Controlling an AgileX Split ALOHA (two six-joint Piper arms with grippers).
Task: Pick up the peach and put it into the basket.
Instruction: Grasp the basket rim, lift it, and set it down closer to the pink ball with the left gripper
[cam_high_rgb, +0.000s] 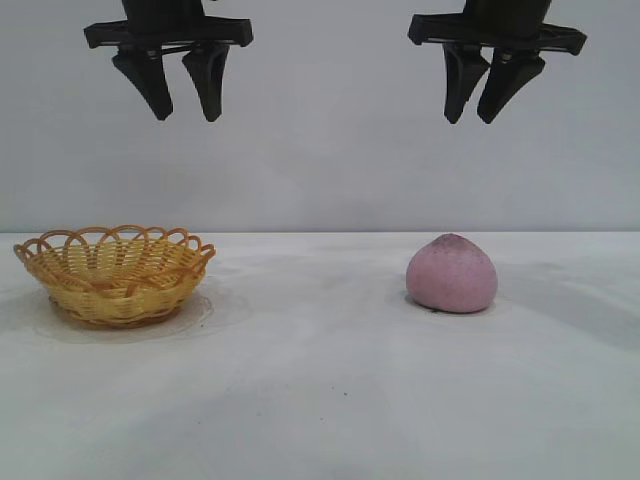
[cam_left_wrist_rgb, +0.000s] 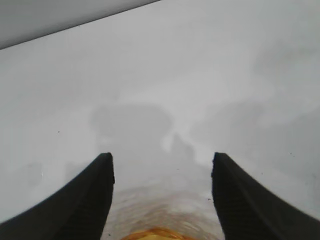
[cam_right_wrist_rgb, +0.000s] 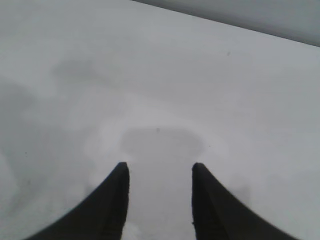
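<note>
Hanging high over the table (cam_high_rgb: 320, 400), both arms, well above everything on it. Right gripper (cam_high_rgb: 484, 112) hovering almost straight above the peach (cam_high_rgb: 451, 274), jaws parted with a clear gap and nothing between them; left gripper (cam_high_rgb: 183, 112) hovering over the basket (cam_high_rgb: 113, 275), jaws also spread, somewhat wider, and empty. Peach sitting on the table at the right side, pointed end up, well apart from the basket at the left. Lying nearly straight below the right gripper, so likely calling for a plain descent by that arm, the nearer one by far. Being roughly round, the peach offering no long axis to line up with. Right gap probably needing widening before closing around the fruit. Basket empty, rim just showing in the left wrist view (cam_left_wrist_rgb: 152, 234). Peach not showing in the right wrist view.
</note>
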